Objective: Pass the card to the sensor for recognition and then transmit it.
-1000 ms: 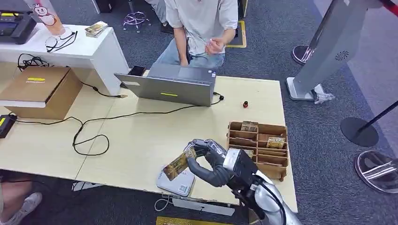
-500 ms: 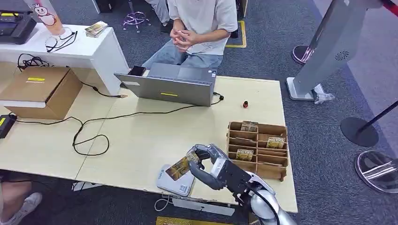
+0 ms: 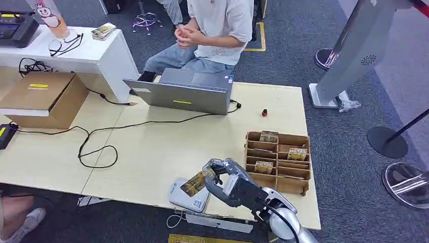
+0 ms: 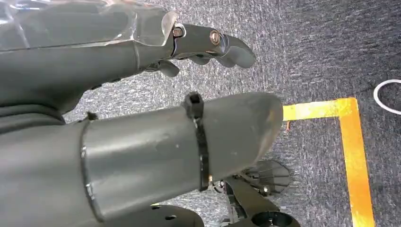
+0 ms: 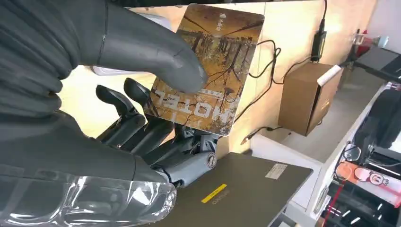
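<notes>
Right hand [image 3: 227, 183]: dark grey fingers and a thick matte thumb, clamped on the card [image 3: 195, 182]; in my right wrist view the thumb presses the printed face while the fingers [image 5: 142, 127] back it from behind.

Card: thin glossy rectangle with rounded corners, printed with brown-gold autumn trees and the word MOTEL. I see it held tilted just above the sensor [image 3: 188, 194], at the near edge of the table [image 3: 152, 152].

Sensor: flat pale grey pad with rounded corners and a small printed code square, lying flat and slightly overhanging the near edge.

Left hand [image 4: 156, 118]: smooth grey thumb and dark fingers apart, nothing in them, over coarse grey carpet with a yellow tape line [image 4: 354, 156].

Card rack [image 3: 278, 161]: open wooden box of slotted compartments, just right of the right hand, with several more cards in it.

Table: pale wood-grain top. Far side: grey laptop [image 3: 184, 91], black cable [image 3: 96, 147] looping left, plain cardboard box [image 3: 43, 98] at far left.

Person [image 3: 212, 30]: seated beyond the laptop, hands clasped.
</notes>
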{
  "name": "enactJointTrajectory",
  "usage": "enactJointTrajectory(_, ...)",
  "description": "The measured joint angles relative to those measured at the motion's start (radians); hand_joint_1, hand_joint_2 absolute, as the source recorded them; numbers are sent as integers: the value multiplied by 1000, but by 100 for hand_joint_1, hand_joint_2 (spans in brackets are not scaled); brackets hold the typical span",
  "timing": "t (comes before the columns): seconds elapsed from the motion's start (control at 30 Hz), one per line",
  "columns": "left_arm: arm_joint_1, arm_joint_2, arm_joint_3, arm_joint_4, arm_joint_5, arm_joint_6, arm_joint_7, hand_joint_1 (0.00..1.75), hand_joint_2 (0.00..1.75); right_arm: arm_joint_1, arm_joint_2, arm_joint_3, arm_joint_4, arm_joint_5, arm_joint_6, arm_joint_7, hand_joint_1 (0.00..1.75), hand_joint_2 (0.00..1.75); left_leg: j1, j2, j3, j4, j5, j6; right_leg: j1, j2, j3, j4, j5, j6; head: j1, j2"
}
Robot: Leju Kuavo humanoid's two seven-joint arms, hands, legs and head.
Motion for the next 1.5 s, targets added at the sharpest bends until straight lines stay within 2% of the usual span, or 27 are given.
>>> enactJointTrajectory(1.17, -3, -9, -2, 0, 0, 10, 0, 0, 0, -9, 0, 47, 48, 47, 3, 16, 175, 175, 0, 0, 0, 0, 0, 0, 0, 0, 0, 0, 0, 0, 0, 0)
enactJointTrajectory(1.5, -6, -10, -4, 0, -11, 6, 13, 0, 0, -24, 21, 80, 81, 51, -8, 39, 175, 175, 0, 0, 0, 0, 0, 0, 0, 0, 0, 0, 0, 0, 0, 0)
